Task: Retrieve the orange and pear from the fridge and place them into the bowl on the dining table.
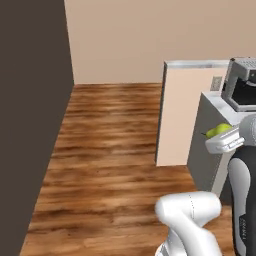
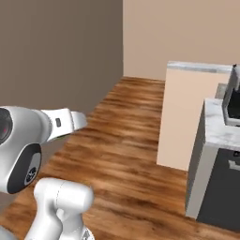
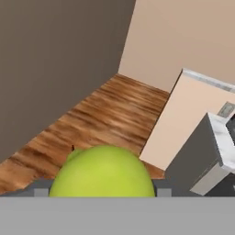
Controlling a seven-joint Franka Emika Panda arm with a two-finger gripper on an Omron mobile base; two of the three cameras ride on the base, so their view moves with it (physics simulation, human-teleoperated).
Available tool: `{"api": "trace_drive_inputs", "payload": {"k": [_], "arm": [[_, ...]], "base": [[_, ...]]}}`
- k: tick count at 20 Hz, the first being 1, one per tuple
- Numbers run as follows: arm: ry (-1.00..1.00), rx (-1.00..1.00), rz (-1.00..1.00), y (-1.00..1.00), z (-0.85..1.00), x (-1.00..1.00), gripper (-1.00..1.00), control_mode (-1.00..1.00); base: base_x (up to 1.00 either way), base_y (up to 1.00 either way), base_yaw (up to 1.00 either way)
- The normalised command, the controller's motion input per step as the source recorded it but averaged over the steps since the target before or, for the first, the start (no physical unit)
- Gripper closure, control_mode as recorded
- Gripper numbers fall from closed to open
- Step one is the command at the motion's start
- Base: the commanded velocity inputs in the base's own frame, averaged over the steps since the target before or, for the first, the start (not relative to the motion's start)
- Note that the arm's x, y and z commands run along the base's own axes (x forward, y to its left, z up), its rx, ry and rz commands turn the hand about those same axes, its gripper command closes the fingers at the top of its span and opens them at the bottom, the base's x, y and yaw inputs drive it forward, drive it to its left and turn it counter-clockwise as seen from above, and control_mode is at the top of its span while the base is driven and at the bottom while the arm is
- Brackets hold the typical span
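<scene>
Claw [image 3: 103,195] clenched on pear [image 3: 102,172], carried over wood floor [image 1: 110,150]. Risk: round fruit could slip free during drive, roll away; grey counter [image 2: 220,140] corner near right.

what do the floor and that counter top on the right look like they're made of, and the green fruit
The floor looks like wood planks, warm brown with streaked grain and a slight sheen. The counter top looks like white marble with faint grey veining, polished. The pear, held in the tool, has smooth, matte yellow-green skin; being rendered, all three are only apparent.
</scene>
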Motion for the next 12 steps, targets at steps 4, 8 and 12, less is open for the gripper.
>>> {"api": "trace_drive_inputs", "payload": {"k": [4, 8, 12], "arm": [[0.0, 0.0, 0.0, 0.0, 0.0, 0.0, 1.0, 1.0], [0.0, 0.0, 0.0, 0.0, 0.0, 0.0, 1.0, 1.0], [0.0, 0.0, 0.0, 0.0, 0.0, 0.0, 1.0, 1.0]], "base": [[1.0, 0.68, -0.36], [1.0, 0.97, -0.21], [1.0, 0.92, -0.08]]}}
